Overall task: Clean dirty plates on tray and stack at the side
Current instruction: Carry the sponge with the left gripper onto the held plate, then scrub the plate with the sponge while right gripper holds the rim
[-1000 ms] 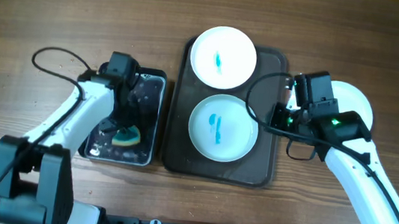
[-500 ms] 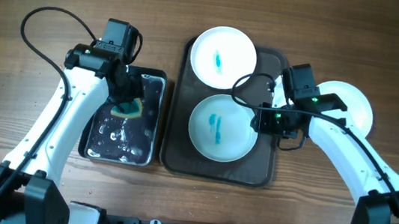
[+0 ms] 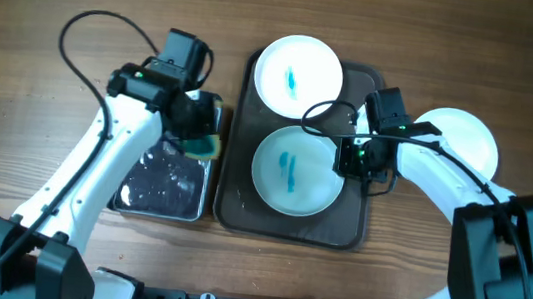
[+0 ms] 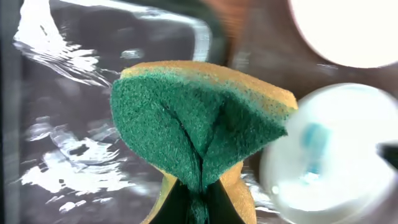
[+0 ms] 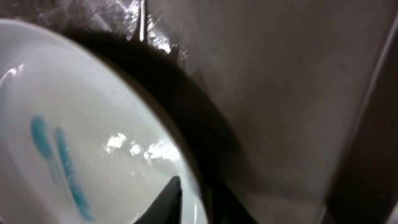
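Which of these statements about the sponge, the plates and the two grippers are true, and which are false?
1. The left gripper holds a green and yellow sponge. True.
2. The sponge lies flat in the water. False: it is held up, near the right edge of the metal pan.
3. Both tray plates are clean. False: on the tray, the far plate and the near plate each bear a blue smear.
4. The right gripper is at the near plate's rim. True.

Colour key: sponge [image 4: 199, 118], green scouring face on yellow body; near plate [image 3: 310, 190] and far plate [image 3: 316, 65], white with blue smears; side plate [image 3: 474, 138], plain white; tray [image 3: 347, 234], dark brown; pan [image 3: 156, 192], silvery; bench [image 3: 39, 23], brown wood grain.
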Motion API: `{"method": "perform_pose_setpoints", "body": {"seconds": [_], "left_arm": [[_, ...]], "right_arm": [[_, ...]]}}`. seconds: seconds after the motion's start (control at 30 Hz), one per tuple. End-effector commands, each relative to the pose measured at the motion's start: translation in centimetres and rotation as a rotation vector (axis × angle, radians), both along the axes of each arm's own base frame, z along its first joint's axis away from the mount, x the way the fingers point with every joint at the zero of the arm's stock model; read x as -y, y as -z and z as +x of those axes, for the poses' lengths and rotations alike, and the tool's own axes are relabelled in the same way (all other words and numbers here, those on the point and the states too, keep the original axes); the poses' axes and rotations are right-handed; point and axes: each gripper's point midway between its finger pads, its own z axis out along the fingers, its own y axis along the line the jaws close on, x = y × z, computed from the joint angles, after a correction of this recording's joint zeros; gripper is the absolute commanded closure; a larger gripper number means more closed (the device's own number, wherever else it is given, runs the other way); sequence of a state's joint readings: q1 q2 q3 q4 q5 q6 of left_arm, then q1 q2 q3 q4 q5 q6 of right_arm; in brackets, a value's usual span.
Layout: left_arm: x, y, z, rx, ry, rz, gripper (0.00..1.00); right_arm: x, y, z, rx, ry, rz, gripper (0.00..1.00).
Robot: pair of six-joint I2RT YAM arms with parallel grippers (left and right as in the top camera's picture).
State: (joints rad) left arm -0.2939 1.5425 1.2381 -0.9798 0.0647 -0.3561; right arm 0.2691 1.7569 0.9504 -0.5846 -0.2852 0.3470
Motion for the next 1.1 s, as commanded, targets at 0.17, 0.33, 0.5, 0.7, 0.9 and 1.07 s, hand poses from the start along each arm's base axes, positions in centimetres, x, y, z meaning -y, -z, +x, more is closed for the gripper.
{"method": "perform_pose_setpoints", "body": {"seconds": [0.17,0.33,0.5,0.7,0.9,1.07], "left_arm": [[7.4,-1.3,0.1,0.048,0.132,-0.195,0.96],[11.6,2.2,-0.5,-0.03,0.179,-0.223,0.96],[16.4,7.1,-1.2,-0.094,0.284,-0.253,0.96],[18.0,11.0,-0.7,-0.094,0.311,-0.219,0.96],[8.0,12.1,2.9,0.075,0.165,0.355,0.96],[6.5,11.9,2.6,0.063,0.227,0.458,0.96]], "right_arm": [[1.2,2.9,-0.4,-0.062,0.056,-0.072,0.96],[1.4,2.9,-0.9,-0.083,0.057,-0.078,0.96],[1.4,2.9,-1.0,-0.086,0.057,-0.079,0.96],[1.4,2.9,-1.0,-0.086,0.057,-0.079,0.96],[1.4,2.9,-1.0,-0.086,0.057,-0.078,0.96],[1.4,2.9,-1.0,-0.085,0.057,-0.078,0.96]]}}
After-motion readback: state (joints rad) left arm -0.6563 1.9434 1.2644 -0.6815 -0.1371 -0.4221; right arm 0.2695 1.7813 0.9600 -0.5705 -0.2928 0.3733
